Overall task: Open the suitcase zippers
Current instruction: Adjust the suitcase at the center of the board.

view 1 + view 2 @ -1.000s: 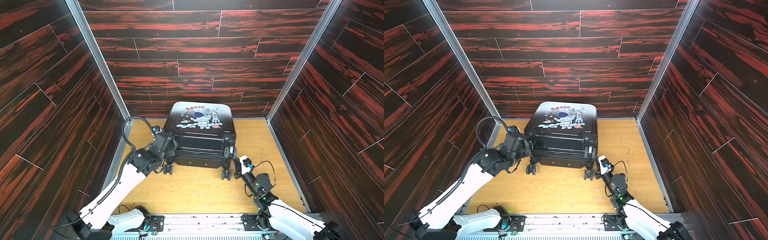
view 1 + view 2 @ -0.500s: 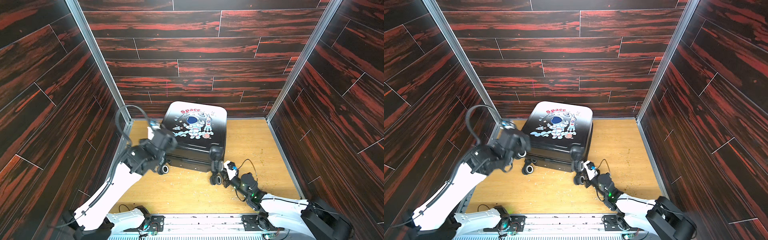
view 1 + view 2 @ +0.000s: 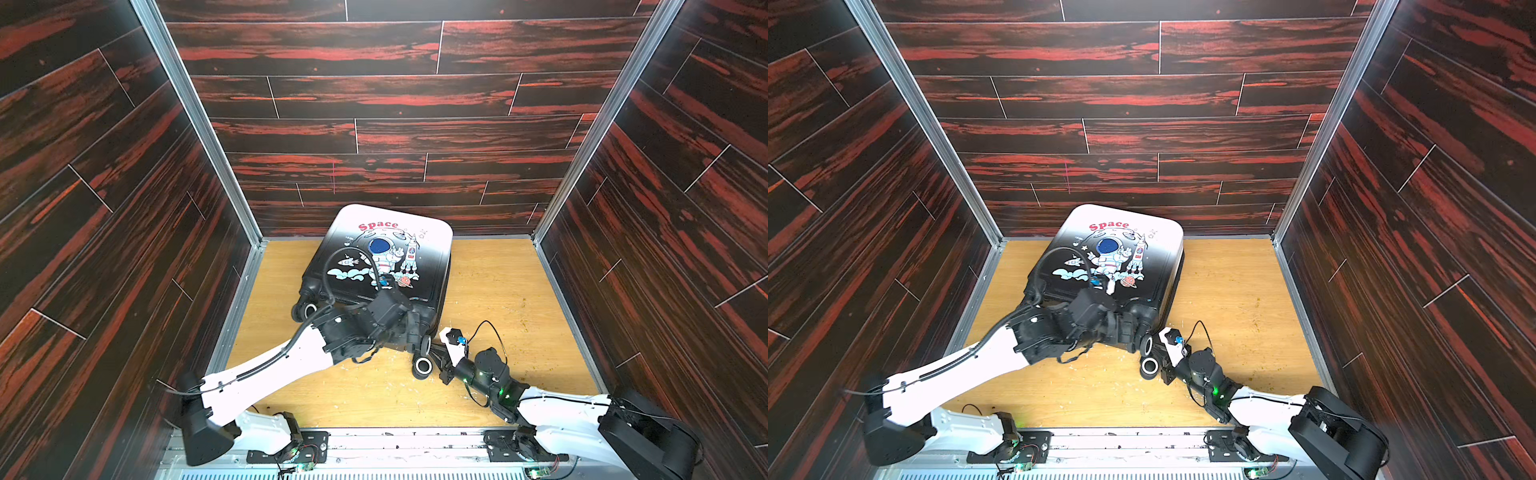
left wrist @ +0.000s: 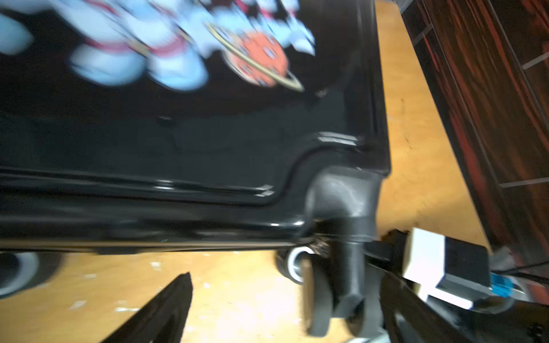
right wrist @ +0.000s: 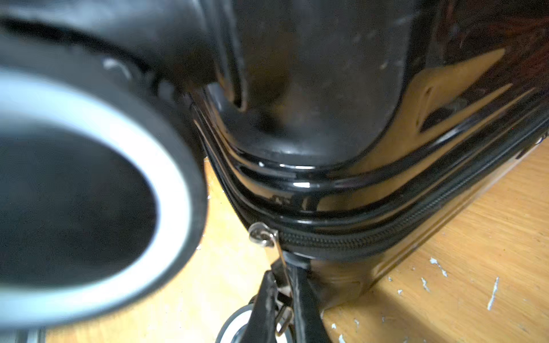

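Observation:
The suitcase [image 3: 399,249] [image 3: 1125,253] lies flat on the wooden floor with its astronaut print up and its wheel end towards the arms. My left gripper [image 3: 415,330] [image 4: 285,308] hangs open over the near right corner, with a spinner wheel [image 4: 320,297] between its fingers and nothing gripped. At that same corner my right gripper [image 3: 438,355] [image 5: 282,285] is shut on a metal pull tab [image 5: 280,261] of the zippers [image 5: 386,225]. Their dark track runs closed along the seam beyond the slider [image 5: 261,234].
Dark red wood-panelled walls [image 3: 124,249] close in the back and both sides. The suitcase's far end nearly reaches the back wall. Another wheel [image 3: 309,309] sticks out at the near left corner. Bare floor [image 3: 498,291] lies right of the case.
The suitcase has swung round and slid left. My left arm has moved from its left corner across to the near right corner, and its gripper has opened wide. The right gripper stays shut, following the corner.

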Robot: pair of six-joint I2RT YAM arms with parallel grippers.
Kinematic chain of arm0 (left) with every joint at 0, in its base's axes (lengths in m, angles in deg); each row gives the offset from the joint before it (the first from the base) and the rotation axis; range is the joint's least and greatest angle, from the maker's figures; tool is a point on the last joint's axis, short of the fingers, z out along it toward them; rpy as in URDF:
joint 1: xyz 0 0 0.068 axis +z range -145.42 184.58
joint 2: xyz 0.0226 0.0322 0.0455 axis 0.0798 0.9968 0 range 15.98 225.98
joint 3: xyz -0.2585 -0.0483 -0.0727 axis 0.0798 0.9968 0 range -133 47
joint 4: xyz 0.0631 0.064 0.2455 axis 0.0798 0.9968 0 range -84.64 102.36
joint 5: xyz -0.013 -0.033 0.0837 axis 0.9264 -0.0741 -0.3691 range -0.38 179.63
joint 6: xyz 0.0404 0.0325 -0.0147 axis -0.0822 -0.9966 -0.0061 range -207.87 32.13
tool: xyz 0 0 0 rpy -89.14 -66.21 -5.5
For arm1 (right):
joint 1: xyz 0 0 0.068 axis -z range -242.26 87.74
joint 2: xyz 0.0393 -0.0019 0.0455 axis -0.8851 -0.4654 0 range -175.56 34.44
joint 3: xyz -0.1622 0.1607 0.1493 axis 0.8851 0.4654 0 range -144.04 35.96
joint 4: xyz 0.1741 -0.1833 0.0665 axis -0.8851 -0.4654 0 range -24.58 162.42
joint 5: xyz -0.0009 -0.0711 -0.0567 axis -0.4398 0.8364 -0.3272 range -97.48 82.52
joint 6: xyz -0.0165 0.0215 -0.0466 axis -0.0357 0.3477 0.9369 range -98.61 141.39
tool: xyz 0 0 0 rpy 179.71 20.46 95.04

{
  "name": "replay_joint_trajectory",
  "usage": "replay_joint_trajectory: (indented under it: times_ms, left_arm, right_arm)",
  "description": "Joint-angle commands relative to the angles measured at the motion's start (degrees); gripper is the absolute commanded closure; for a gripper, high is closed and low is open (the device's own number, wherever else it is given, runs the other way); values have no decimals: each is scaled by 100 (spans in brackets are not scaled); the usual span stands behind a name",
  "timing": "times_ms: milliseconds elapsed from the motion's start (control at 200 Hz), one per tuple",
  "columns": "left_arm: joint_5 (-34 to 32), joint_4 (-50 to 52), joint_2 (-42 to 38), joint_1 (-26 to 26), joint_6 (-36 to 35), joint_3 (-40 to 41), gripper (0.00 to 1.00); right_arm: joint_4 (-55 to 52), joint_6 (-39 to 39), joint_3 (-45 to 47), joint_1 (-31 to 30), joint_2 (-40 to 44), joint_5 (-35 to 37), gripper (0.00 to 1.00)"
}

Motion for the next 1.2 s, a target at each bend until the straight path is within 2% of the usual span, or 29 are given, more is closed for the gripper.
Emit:
replay_joint_trajectory:
  times_ms: [0,205,371,496,686,776,912,1012,1197]
  left_arm:
    - [714,-197,265,-69,222,56,0]
    - [807,-219,660,-114,264,46,2]
    - [815,-239,941,-167,193,-44,12]
    - [558,29,1176,-167,17,-185,30]
    - [352,304,1036,-170,-233,-43,71]
    - [274,412,833,-169,-282,63,84]
    - [213,574,541,-170,-309,225,92]
    - [103,709,360,-168,-296,344,92]
    - [-220,941,122,-165,-292,430,92]
  right_arm:
    - [983,-95,-254,-109,37,-86,100]
    - [1266,-185,-286,-146,-254,-29,100]
    - [1407,-254,-275,-151,-370,-18,100]
    - [1314,-208,-263,-153,-307,197,100]
    - [883,5,-303,-148,-187,493,100]
    - [597,86,-372,-153,-187,641,100]
    - [205,196,-508,-154,-157,939,100]
    - [-69,327,-607,-153,-34,1219,100]
    - [-700,559,-780,-166,399,1322,100]
